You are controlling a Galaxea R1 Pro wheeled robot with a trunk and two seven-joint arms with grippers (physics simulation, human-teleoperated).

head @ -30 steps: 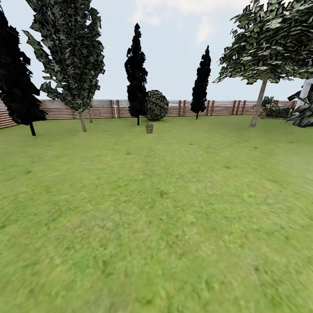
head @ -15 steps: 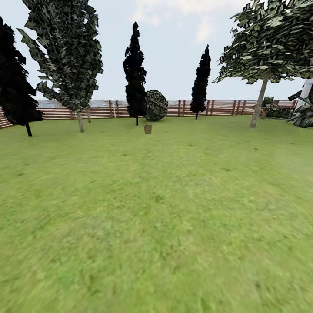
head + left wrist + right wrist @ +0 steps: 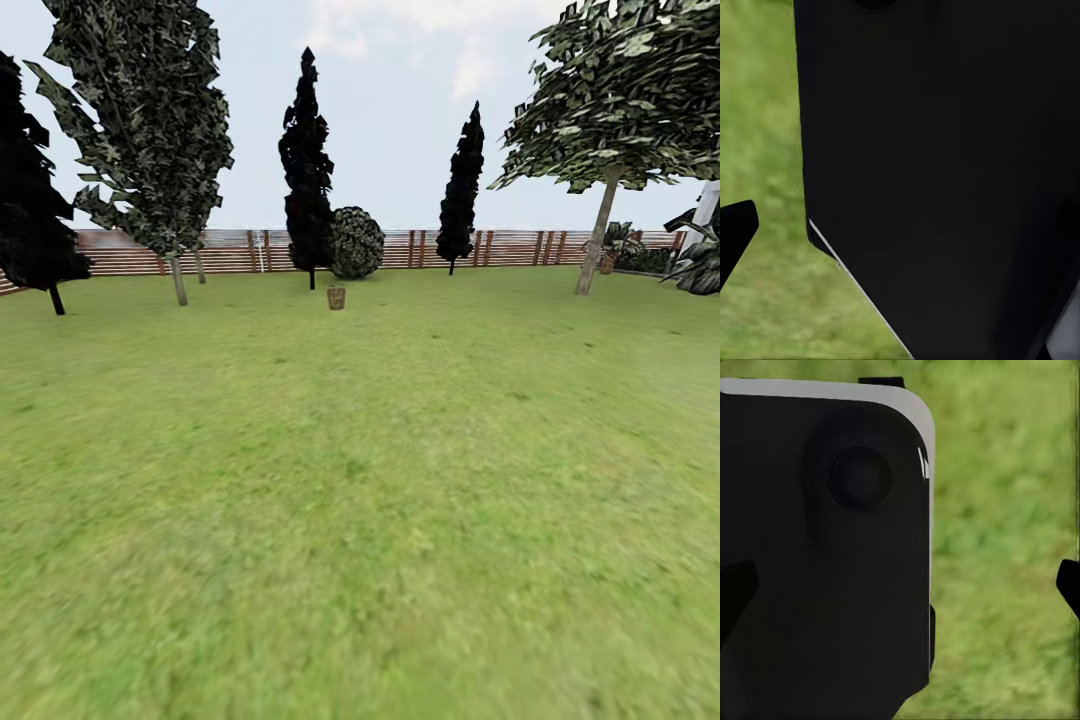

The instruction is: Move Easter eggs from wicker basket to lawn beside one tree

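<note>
Green mottled grass of the wide flat lawn [image 3: 360, 520] runs out from the robot. Each wrist view shows dark fingertip corners over grass beside black robot bodywork; how far either gripper is open I cannot tell, and no hold is visible. Far off, before a round leafy bush [image 3: 356, 243], stands the small brown woven wicker basket [image 3: 336, 298]; its contents are too small to see. Eggs inside would likely be light, smooth and slippery, best pinched across the middle. Beyond, the pale-trunked tree [image 3: 600, 225] stands by the slatted wooden fence [image 3: 500, 248].

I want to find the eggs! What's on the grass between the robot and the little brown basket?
Just bare green lawn up to the small brown wicker basket, seen in the head view.
</note>
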